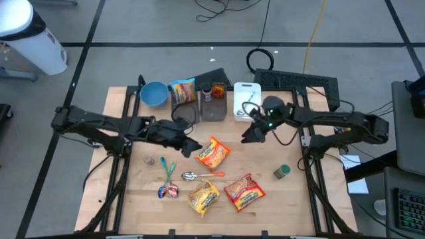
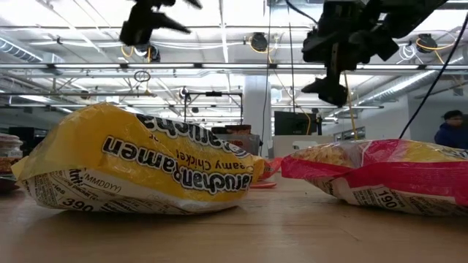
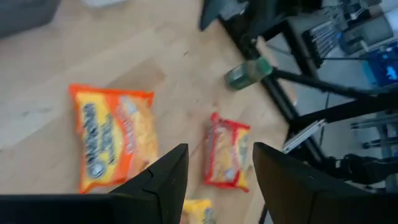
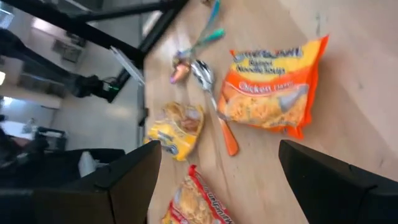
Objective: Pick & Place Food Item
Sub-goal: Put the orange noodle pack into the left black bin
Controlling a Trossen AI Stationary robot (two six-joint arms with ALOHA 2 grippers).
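Ramen pkts [image 1: 213, 153] on table [image 1: 292, 206], blue bowl [image 1: 153, 93] apart.

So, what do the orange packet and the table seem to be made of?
Orange packet: probably thin glossy plastic film, since it is printed, crinkled and shiny. Table: looks like pale wood with a smooth finish, as plank lines and grain show.

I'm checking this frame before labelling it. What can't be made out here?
- Low view: the yellow ramen pack and red pack block the table behind them.
- High view: the small thing beside the spoons is too small to identify.
- Left wrist view: the green-lidded jar is blurred.
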